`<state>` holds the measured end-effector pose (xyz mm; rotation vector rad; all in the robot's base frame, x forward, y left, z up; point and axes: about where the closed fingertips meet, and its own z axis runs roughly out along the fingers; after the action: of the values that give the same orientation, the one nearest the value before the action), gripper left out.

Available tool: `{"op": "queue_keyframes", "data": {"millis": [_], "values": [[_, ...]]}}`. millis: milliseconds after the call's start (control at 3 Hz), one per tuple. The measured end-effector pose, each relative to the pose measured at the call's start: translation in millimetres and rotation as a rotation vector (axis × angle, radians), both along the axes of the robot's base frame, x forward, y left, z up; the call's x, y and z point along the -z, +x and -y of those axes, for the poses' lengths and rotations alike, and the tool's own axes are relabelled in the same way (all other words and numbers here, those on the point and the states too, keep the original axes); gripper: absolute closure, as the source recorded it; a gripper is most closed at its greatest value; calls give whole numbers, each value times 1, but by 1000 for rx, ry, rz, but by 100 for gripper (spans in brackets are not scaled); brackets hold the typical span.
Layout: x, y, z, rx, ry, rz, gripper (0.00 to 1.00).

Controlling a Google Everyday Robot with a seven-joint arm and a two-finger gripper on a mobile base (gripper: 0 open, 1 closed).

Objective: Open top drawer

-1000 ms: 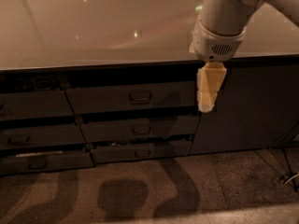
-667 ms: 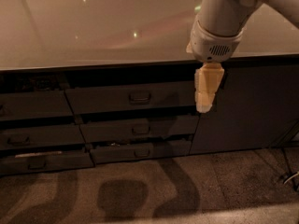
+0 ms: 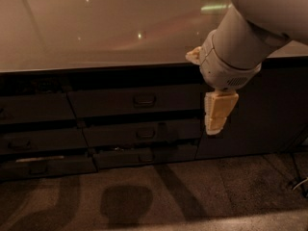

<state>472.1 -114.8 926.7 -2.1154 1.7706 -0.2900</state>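
Tool point(image 3: 219, 113) has moved level, now right of the handle point(image 3: 144, 99) on the top drawer point(image 3: 103, 103), which I judge unopened with approach pending; I cannot tell the tool's aperture.

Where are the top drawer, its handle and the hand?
top drawer point(image 3: 103, 102): camera view, bare front left of handle.
handle point(image 3: 144, 99): camera view, its centre.
hand point(image 3: 215, 127): camera view, lower tip, hanging right of the top drawer.
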Motion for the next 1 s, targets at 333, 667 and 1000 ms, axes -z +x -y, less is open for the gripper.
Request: {"op": "queue_keyframes", "data": {"millis": [333,667,1000], "values": [[0,0,0,0,0,0,0],[31,29,16,32,-22,-49,0],[97,91,51,52,-48,-120,0]]}}
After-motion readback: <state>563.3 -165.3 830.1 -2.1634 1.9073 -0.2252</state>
